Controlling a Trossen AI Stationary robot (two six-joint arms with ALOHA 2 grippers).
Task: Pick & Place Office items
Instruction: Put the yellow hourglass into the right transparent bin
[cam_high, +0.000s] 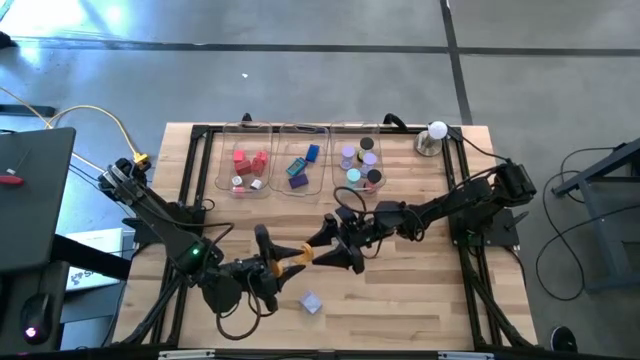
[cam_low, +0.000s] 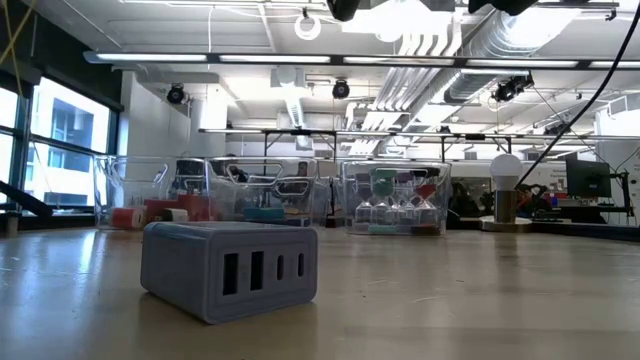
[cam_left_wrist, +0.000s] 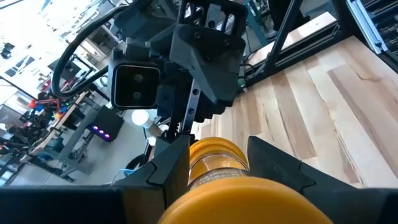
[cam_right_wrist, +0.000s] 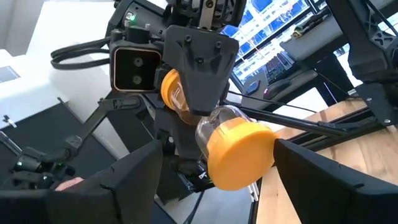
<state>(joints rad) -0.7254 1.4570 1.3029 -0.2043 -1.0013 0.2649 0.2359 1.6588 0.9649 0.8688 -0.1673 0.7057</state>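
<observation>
A clear cylinder with orange-yellow caps (cam_high: 301, 255) hangs in the air between my two grippers over the table's middle. My left gripper (cam_high: 288, 256) is shut on it. My right gripper (cam_high: 336, 251) faces it from the right, open. In the right wrist view its fingers stand wide on either side of the free cap (cam_right_wrist: 240, 155) without touching it. A lavender-grey block with slots (cam_high: 311, 302) lies flat on the table near the front edge, also the block (cam_low: 230, 270). The coloured pieces lie in three clear trays (cam_high: 296, 150). My left gripper pinches the cylinder between its two fingers (cam_left_wrist: 171, 168), which lie across the body (cam_left_wrist: 214, 163) between the caps. It comes in from the table's left. The cylinder is lifted clear of the table and lies roughly level, its free cap pointing toward my right gripper.
A white ball on a metal base (cam_high: 436, 134) stands at the far right corner, also the ball (cam_low: 505, 175). A black frame (cam_high: 200, 135) rims the wooden table. Bare wood lies between the trays and the block. A monitor and cables sit off the left edge.
</observation>
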